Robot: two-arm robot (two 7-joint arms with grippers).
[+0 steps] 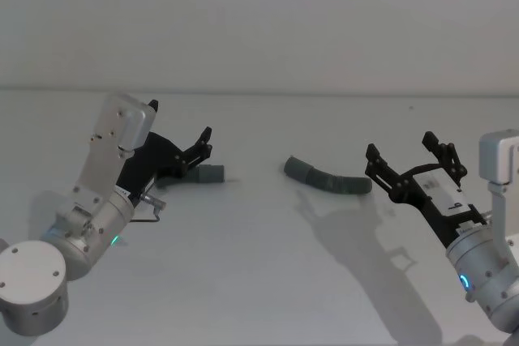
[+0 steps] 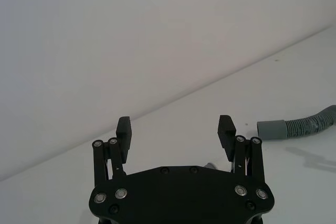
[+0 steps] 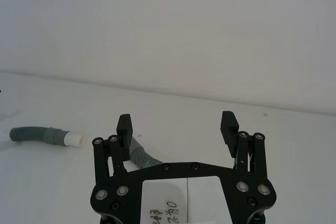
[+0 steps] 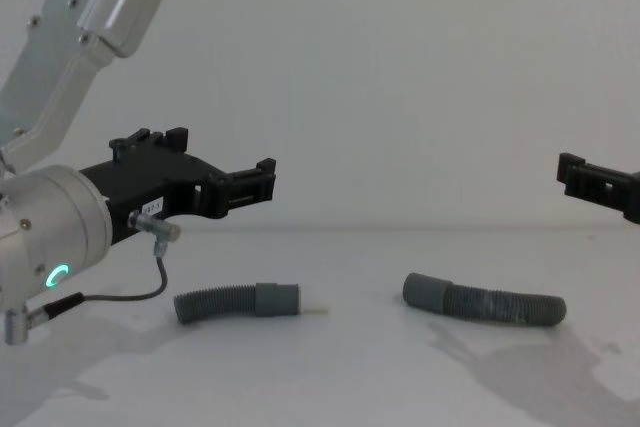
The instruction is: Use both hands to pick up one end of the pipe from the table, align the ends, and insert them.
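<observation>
Both hose pieces are lying on the table point(image 4: 350, 387), well apart: the shorter piece point(image 4: 230, 303) is on the robot's left, its grey cuff point(image 4: 277, 299) and whitish spigot point(image 4: 314, 309) pointing toward the longer piece point(image 4: 490, 305), whose plain cuff point(image 4: 424, 290) is facing back at it. The left gripper point(image 2: 175, 128) is hovering above the shorter piece, jaws spread wide and gripping nothing. The right gripper point(image 3: 177, 123) is hanging raised near the longer piece's right end, likewise wide open and empty.

A plain pale-grey wall point(image 1: 259, 22) stands behind, meeting the white table point(image 1: 243, 281) along a straight seam — soft light throws faint grey shadows on it
</observation>
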